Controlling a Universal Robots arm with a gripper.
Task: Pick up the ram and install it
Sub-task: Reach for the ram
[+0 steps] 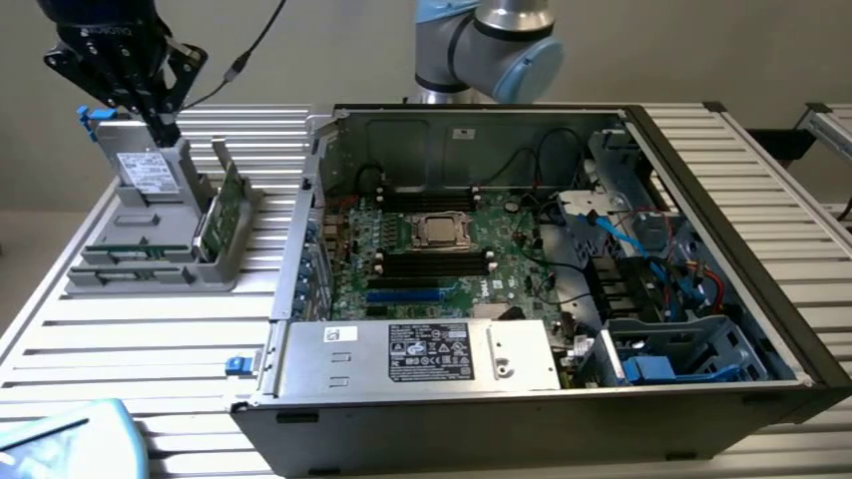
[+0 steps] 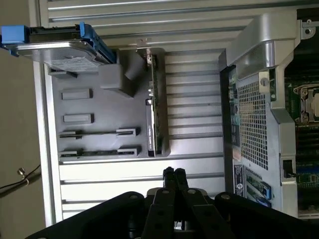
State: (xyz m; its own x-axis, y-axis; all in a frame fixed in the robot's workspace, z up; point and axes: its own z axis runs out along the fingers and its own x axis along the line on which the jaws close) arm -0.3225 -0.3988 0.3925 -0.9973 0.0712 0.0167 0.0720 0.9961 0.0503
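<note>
The ram point(image 1: 132, 250) stands edge-up in a slot at the near end of a grey holder point(image 1: 167, 271) on the exterior view's left. In the wrist view it is a thin dark strip point(image 2: 94, 134), with a second such stick point(image 2: 92, 152) in the slot beside it. My gripper point(image 1: 166, 128) hangs above the holder's far end, close to the silver drive point(image 1: 144, 175). Its fingertips point(image 2: 174, 174) are pressed together with nothing between them.
The holder also carries a taller green expansion card point(image 2: 154, 114) on edge. The open computer case point(image 1: 745, 299) lies on the slatted table point(image 1: 147, 349), with the motherboard point(image 1: 440, 259) and its black memory slots point(image 1: 429, 205) exposed. A silver power supply point(image 1: 413, 354) fills the case's near end.
</note>
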